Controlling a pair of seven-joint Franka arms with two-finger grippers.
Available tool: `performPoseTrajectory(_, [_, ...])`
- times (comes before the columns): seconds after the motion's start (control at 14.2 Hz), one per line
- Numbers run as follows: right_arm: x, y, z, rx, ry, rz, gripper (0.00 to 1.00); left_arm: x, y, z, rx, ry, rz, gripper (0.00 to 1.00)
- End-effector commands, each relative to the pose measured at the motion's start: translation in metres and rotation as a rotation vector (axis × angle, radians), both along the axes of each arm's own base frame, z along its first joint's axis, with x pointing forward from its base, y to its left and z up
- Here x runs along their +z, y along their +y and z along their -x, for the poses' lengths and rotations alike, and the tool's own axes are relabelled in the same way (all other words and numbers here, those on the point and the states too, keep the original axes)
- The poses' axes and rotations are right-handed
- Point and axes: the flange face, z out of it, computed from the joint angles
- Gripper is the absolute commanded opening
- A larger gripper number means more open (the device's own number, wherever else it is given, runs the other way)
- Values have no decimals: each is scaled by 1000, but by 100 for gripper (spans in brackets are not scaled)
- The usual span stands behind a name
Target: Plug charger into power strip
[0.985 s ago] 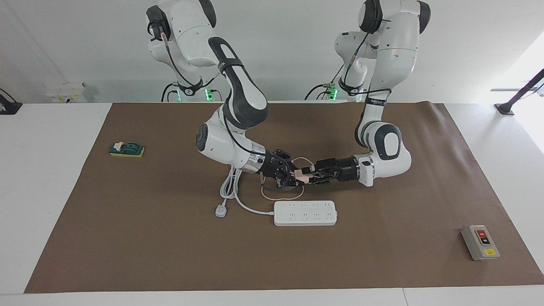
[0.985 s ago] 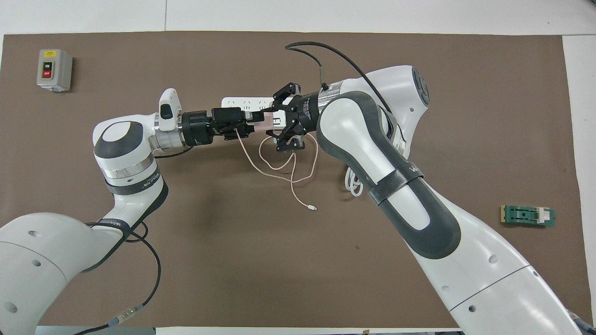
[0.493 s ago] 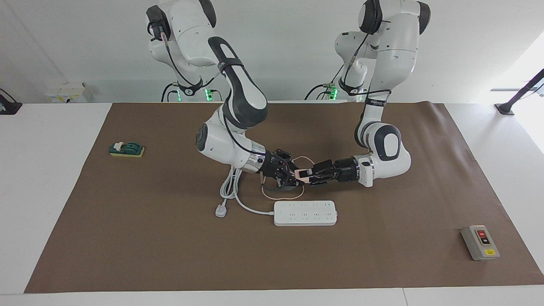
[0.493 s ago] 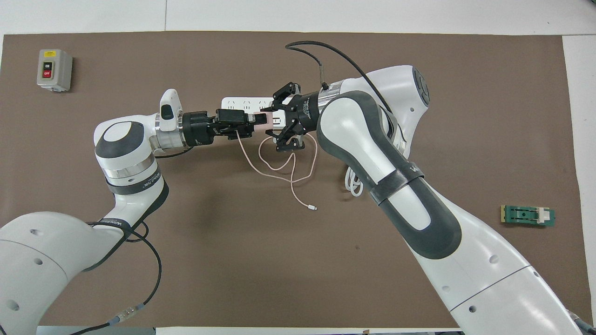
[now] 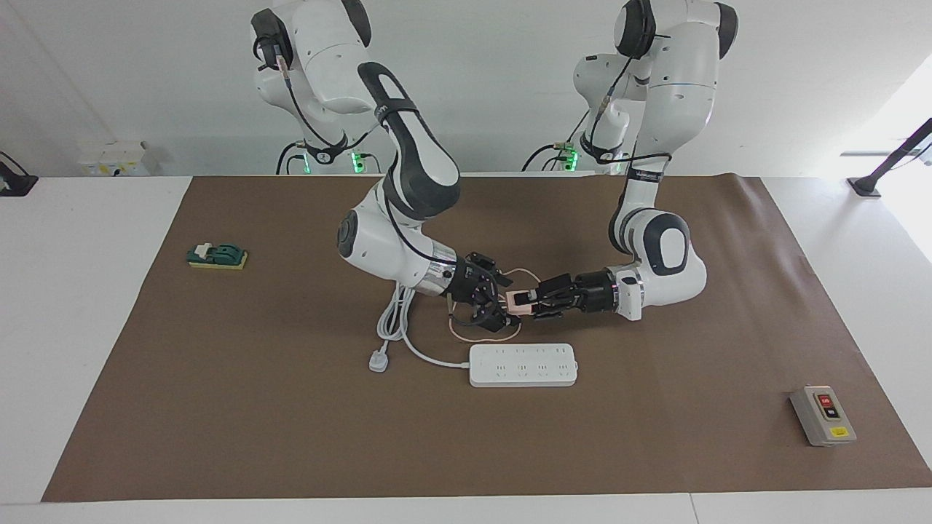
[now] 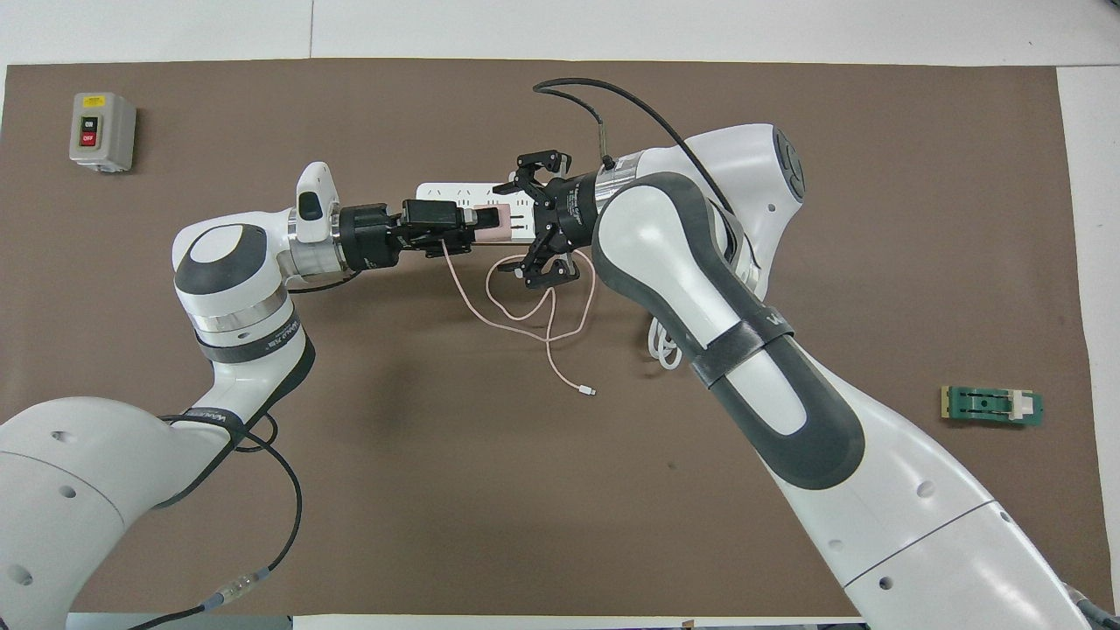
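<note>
worktop (image 5: 218, 407): brown mat with bare room on all sides of the middle group
power strip (image 5: 523, 364): flat on the mat mid-worktop, farther from the robots than both pincers
right pincer (image 5: 494, 300): fingers spread wide, gripping nothing, just beside the charger
left pincer (image 5: 530, 300): closed on the charger, raised above the mat
charger (image 5: 518, 300): pink cube between the two pincers, its thin cable looping down onto the mat

You have the power strip (image 5: 523, 364) lying mid-table, with the charger (image 5: 518, 301) in the air just nearer the robots, between the left gripper (image 5: 537, 303) and the right gripper (image 5: 494, 304). Your cable (image 6: 534, 319) trails onto the mat (image 5: 291, 437) below. The button box (image 5: 823, 415) sits toward the left arm's end, the switch block (image 5: 217, 255) toward the right arm's.
</note>
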Motion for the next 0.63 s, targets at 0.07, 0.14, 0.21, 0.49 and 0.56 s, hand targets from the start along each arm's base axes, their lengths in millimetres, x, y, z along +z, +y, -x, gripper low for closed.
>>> performPoseTrajectory(0.07, [1,-8,-3,-8,-13,-3,100,5,1,-3,1,1,24,10])
performPoseTrajectory(0.14, [3,-11,-4,-10,-15,-3,100,5,2,-3,2,1,23,0])
performPoseTrajectory(0.21, [3,-11,-5,-11,-16,-4,100,5,2,-3,2,1,23,0])
performPoseTrajectory(0.49, [4,-23,-8,9,-3,5,100,6,8,-5,10,2,25,0])
performPoseTrajectory(0.56, [4,-26,-9,17,-3,13,100,5,8,-5,10,-1,24,0])
